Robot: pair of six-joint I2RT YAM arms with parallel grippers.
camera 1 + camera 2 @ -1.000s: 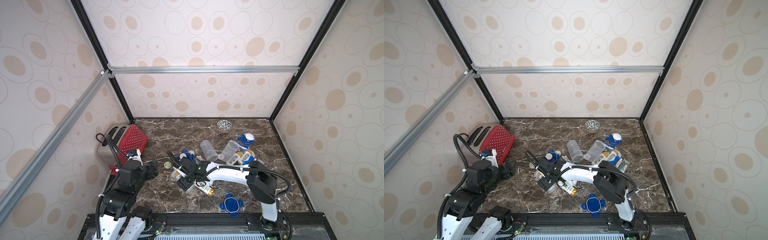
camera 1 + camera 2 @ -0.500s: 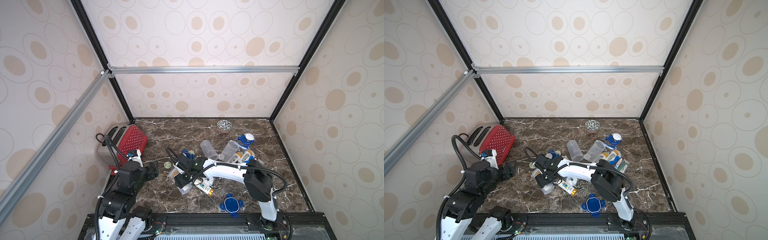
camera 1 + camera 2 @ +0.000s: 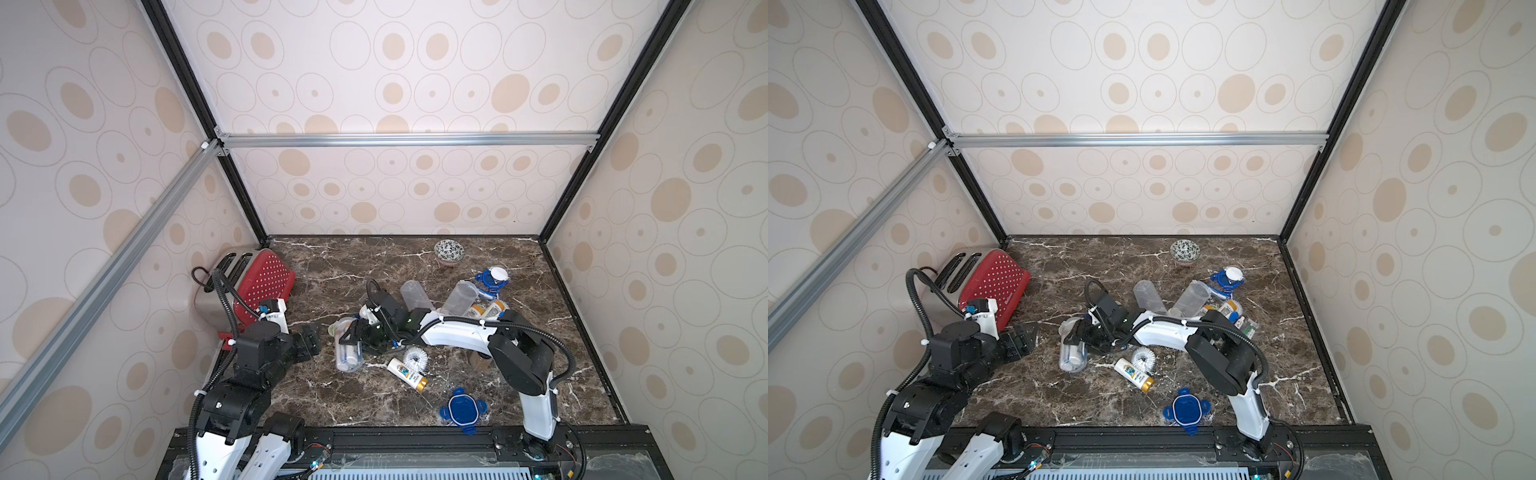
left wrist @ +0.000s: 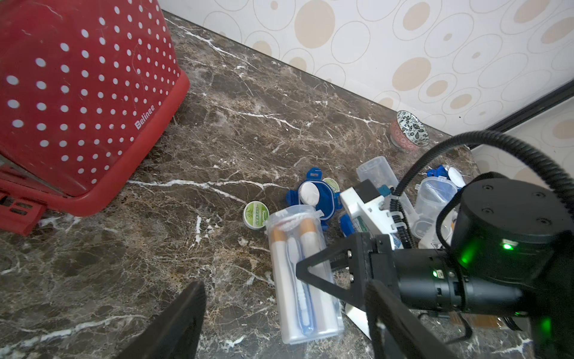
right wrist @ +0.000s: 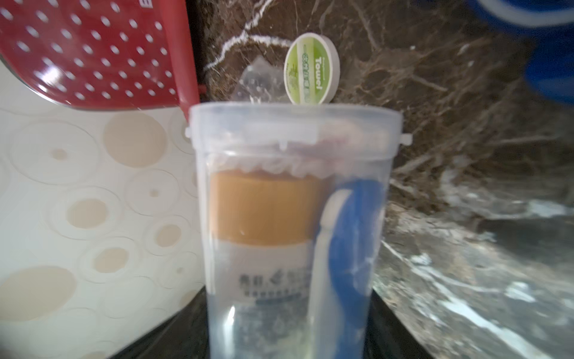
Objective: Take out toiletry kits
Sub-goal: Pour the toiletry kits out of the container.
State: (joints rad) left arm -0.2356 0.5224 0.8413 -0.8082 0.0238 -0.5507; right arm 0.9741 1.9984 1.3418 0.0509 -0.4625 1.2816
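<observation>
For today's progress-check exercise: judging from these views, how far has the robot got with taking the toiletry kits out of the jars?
Done: a clear jar and its neighbour look empty; a gold-capped bottle and round packet lie loose. In hand: the right gripper appears clamped on a third jar. Left: its bottles and toothbrush are inside.

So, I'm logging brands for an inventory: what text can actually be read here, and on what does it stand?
"Belinee": on the side of the red toaster, in the left wrist view.
"Towel": on the round green-and-white packet; its smaller print is unreadable.
Label on the gold-capped bottle inside the clear jar: blurred, unreadable.
Label on the loose bottle: too small to read.
</observation>
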